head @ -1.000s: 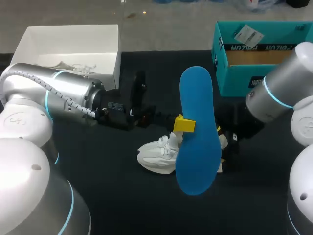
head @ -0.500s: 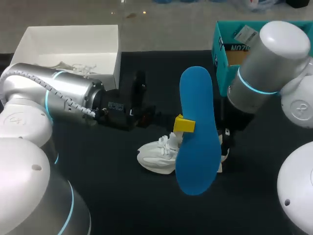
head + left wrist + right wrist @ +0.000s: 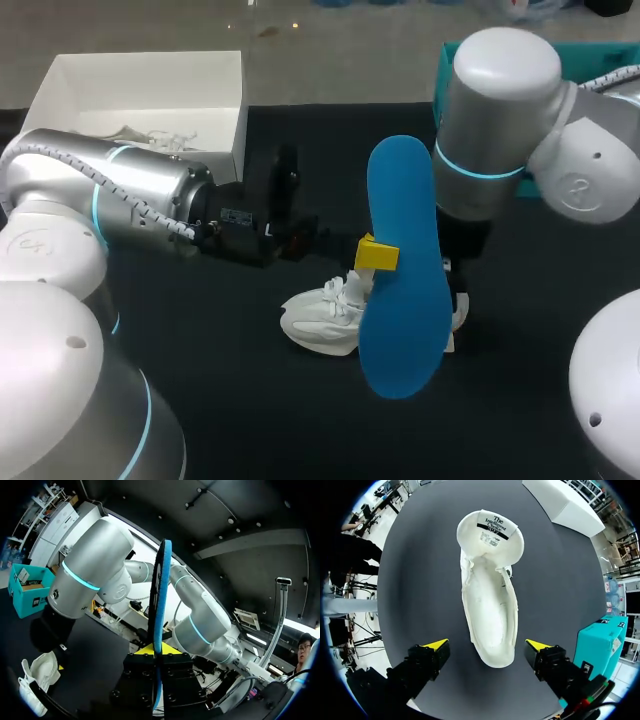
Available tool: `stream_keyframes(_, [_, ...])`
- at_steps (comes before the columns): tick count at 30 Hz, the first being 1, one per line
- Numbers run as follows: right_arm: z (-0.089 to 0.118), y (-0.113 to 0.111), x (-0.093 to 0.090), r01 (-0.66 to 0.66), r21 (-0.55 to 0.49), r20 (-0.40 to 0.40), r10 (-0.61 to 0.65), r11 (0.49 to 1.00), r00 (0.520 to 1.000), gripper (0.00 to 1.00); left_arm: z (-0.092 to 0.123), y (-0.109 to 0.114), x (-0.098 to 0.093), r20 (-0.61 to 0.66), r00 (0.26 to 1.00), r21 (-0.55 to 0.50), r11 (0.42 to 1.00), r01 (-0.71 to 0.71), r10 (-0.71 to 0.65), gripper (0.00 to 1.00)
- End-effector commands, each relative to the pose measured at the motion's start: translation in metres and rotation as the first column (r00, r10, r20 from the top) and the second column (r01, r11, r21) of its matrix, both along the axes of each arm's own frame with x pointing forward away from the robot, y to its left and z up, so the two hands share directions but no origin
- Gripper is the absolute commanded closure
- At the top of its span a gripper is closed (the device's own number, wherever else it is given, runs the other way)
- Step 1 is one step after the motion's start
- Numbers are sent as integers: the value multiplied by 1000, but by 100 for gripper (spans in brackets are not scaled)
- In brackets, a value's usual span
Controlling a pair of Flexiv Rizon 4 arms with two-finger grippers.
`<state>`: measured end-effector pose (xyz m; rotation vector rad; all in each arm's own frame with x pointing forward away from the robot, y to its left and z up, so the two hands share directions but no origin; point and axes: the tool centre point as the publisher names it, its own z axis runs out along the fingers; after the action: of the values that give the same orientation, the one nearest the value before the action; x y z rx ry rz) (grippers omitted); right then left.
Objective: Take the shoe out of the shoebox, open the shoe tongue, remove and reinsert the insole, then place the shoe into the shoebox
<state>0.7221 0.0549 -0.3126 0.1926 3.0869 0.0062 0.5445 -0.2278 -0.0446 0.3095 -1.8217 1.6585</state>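
My left gripper (image 3: 376, 254) is shut on a blue insole (image 3: 402, 270), holding it up on edge above the middle of the table; in the left wrist view the insole (image 3: 161, 620) rises straight from between the fingers. A white shoe (image 3: 490, 595) lies on the black table under my right gripper (image 3: 487, 650), its tongue pulled back and its inside bare. The right gripper stands open, its fingers on either side of the shoe's heel end and above it. In the head view the shoe (image 3: 325, 315) is partly hidden behind the insole, and the right arm (image 3: 490, 130) hangs over it.
A white shoebox lid or tray (image 3: 140, 95) sits at the back left with laces in it. A teal shoebox (image 3: 600, 80) stands at the back right, partly behind the right arm, and shows beside the right gripper as the teal box (image 3: 597, 640).
The right arm has swung in from the right edge toward the middle and now hangs over the shoe. The left arm and the insole have not moved.
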Motion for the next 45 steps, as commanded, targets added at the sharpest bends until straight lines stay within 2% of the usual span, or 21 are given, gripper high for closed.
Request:
stream_keyframes(1, [-3,5,2,4,-52,-7,-4,999,1000,0,-1,-2,0,-1,1000,-2,1000,0,0,100])
stream_keyframes(16, [-3,5,2,4,-52,-7,-4,999,1000,0,-1,-2,0,-1,1000,-2,1000,0,0,100])
stream_keyframes(28, [-13,35,43,-22,-66,34,24,998,999,0,-1,-2,0,-1,1000,-2,1000,0,0,100])
stream_keyframes(37, [-41,48,63,-34,-75,13,35,997,999,0,-1,-2,0,-1,1000,-2,1000,0,0,100])
stream_keyframes(38, [-44,49,64,-36,-71,7,37,997,999,7,-1,-2,0,-1,1000,-2,1000,0,0,100])
stream_keyframes(40, [-50,50,65,-34,-71,6,35,997,999,11,-1,-2,0,-1,1000,-2,1000,0,0,100])
stream_keyframes(42, [-57,52,65,-33,-69,-4,33,997,999,22,-1,-2,0,-1,1000,-2,1000,0,0,100])
stream_keyframes(44, [-63,53,66,-30,-67,-22,29,997,999,44,-1,-2,0,-1,1000,-2,1000,0,0,100])
stream_keyframes(45, [-65,54,65,-30,-68,-24,29,997,999,51,-1,-2,0,-1,1000,-2,1000,0,0,100])
